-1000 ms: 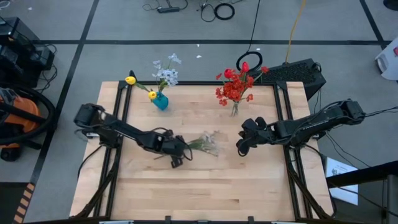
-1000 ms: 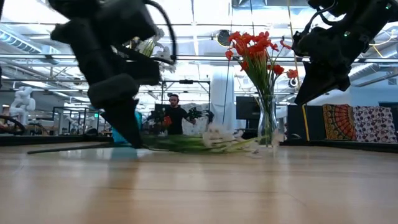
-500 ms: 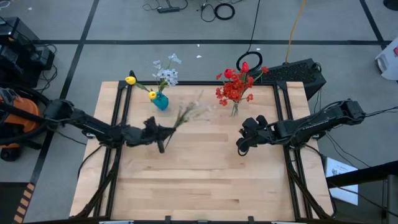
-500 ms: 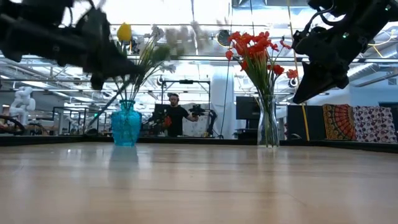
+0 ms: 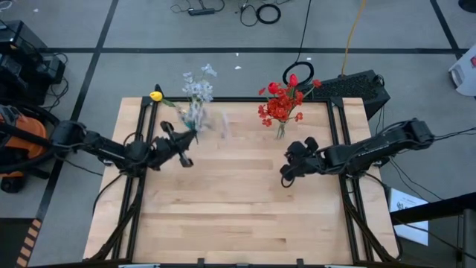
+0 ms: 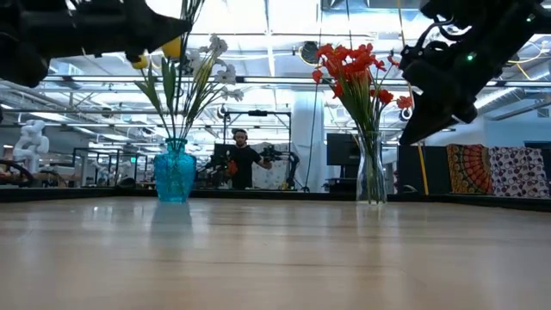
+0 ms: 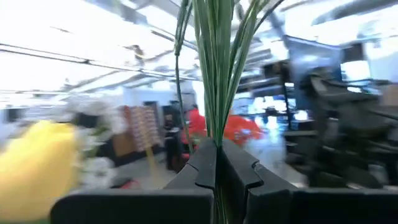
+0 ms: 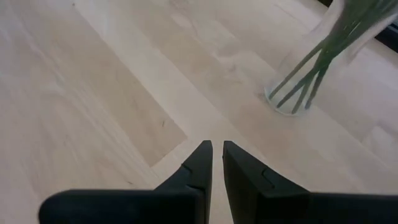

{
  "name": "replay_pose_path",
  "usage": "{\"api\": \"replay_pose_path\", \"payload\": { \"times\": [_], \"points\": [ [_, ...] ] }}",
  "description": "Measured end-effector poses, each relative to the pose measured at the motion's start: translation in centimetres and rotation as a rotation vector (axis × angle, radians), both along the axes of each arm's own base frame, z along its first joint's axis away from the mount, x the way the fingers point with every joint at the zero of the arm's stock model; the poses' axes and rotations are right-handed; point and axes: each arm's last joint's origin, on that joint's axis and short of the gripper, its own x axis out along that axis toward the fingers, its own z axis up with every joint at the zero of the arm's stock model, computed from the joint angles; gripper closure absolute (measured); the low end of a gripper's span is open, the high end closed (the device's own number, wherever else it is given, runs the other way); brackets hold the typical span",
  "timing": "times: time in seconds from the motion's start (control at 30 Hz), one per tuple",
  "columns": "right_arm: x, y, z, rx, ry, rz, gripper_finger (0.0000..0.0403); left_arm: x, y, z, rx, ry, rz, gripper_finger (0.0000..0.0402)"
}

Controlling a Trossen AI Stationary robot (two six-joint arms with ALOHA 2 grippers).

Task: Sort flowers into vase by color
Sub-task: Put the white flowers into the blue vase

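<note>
Stems (image 7: 214,68) of green, a small bunch of them, sit pinched between the closed fingers of the left gripper (image 7: 216,163), rising straight out from the fingertips in the left wrist view. From above, this gripper (image 5: 181,143) hangs over the table (image 5: 245,208) just in front of the blue vase (image 6: 175,170), and the pale white-blue blossoms (image 5: 198,89) it carries blur above that vase. A yellow flower (image 5: 156,96) leans out beyond the gripper toward the table's far left corner; in the low view a yellow bloom (image 6: 172,46) shows among the leaves over the blue vase, right beside the dark arm.

The right gripper (image 5: 288,173) is raised off the wood on the other side, its fingers drawn narrow with only a thin gap between them and nothing in it. Just ahead of its fingertips stands the clear glass vase (image 8: 311,68), green stems visible through the glass, with the red flowers (image 5: 281,103) fanning out above.

Behind the table a person (image 6: 243,159) stands in the room.
</note>
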Motion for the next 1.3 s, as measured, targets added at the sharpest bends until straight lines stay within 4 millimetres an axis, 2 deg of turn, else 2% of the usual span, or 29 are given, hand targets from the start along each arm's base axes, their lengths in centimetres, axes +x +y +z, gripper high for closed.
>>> {"api": "replay_pose_path", "payload": {
  "times": [0.3, 0.6, 0.97, 1.3],
  "points": [
    [0.9, 0.2, -1.5, -0.017, 0.067, 0.005, 0.0371, 0.1, 4.1, 0.9, -0.033, -0.033, 0.276, 0.0395],
    [1.6, 0.3, -2.4, -0.024, 0.078, 0.013, 0.0371, -0.4, 8.0, 0.7, 0.036, 0.009, 0.372, 0.0395],
    [2.1, 0.4, -2.2, -0.043, 0.046, 0.051, 0.0371, -0.6, 10.5, -0.4, 0.057, 0.088, 0.428, 0.0395],
    [2.1, 0.4, -2.2, -0.046, 0.051, 0.057, 0.0371, -0.4, 12.3, -2.5, -0.09, 0.114, 0.444, 0.0395]
  ]
}}
